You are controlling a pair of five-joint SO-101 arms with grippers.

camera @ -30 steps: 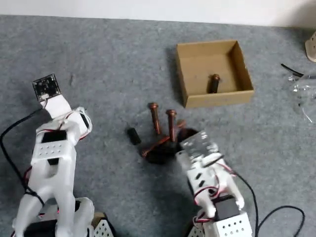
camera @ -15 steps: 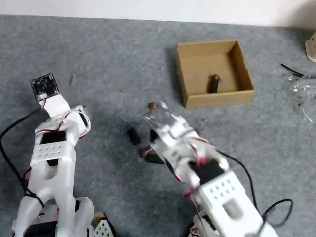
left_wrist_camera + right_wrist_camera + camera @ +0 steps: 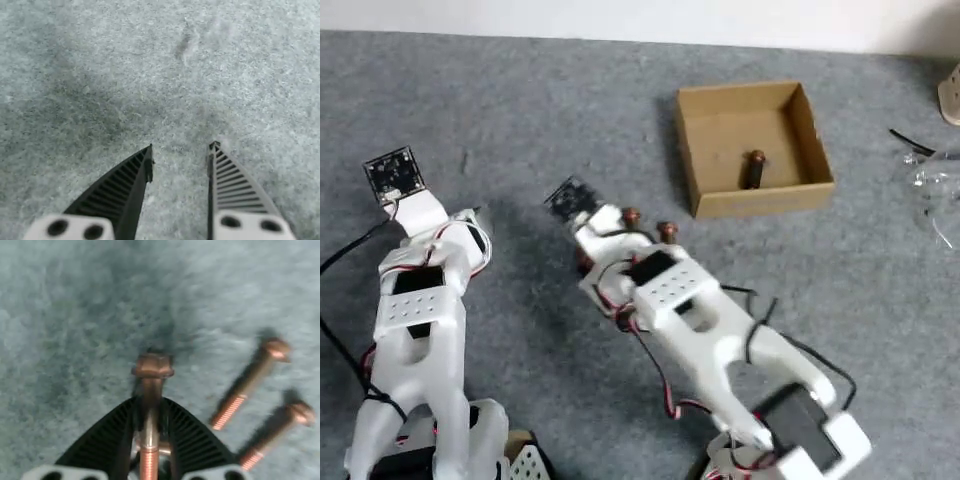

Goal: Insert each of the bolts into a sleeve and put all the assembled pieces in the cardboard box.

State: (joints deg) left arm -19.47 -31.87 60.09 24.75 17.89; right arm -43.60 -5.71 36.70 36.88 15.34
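Grips a copper-coloured bolt (image 3: 151,367) in the right gripper (image 3: 150,407), jaws closed on the shaft, flanged head poking out past the tips and threaded end running back toward the wrist. Holds it low over the grey carpet (image 3: 60,315), near the middle of the table. Cannot tell whether a sleeve sits on the stretch of shaft hidden between the jaws. Just to the right, finds two loose bolts (image 3: 247,385) lying side by side on the carpet, apart from the jaws and between the right arm and the cardboard box (image 3: 740,205). Farther right and farther back, shows that box open-topped, with one assembled piece (image 3: 754,170) lying inside against its near wall. Over at the left, hangs the left gripper (image 3: 180,152) above bare carpet, jaws spread with nothing between them, well apart from bolts and box alike. Reads as the picking-up part of the insertion step: one piece boxed, one bolt in hand, three more waiting. Calls next, most likely, for bringing the held bolt to a sleeve and lining the shaft up squarely with the bore, probably with the idle left gripper steadying the sleeve, before any carry to the box. Risks a slip or a jam if the shaft meets the sleeve at an angle.
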